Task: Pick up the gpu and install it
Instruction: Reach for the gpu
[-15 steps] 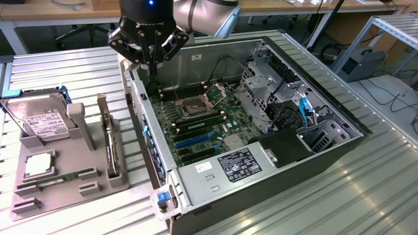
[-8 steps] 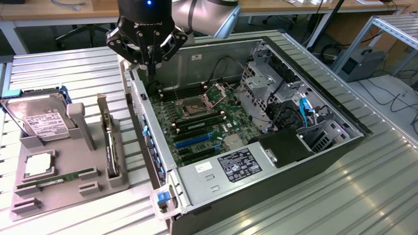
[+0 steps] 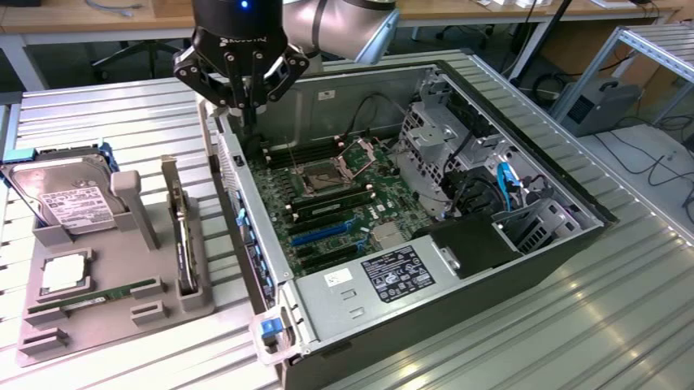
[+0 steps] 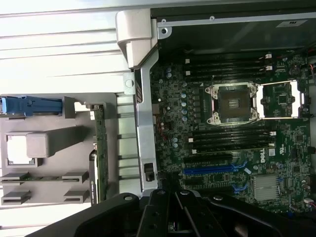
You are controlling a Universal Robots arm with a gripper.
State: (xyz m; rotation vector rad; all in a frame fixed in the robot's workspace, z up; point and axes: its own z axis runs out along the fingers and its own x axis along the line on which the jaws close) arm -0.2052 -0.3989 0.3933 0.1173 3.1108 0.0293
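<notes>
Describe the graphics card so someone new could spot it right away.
Find the grey holder tray on the exterior view's left of the open computer case. The gpu stands on edge in the slot nearest the case: a thin tall card, unlike the boxy hard drive.

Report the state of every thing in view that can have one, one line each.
computer case: lying on its side, open, motherboard exposed.
gripper: shut, holding nothing, above the case's edge.
gpu: standing on edge in the gray holder, not gripped, not installed.
CPU socket: load plate swung open.
hard drive: leaning in the holder.
RAM stick: lying in the holder.
</notes>
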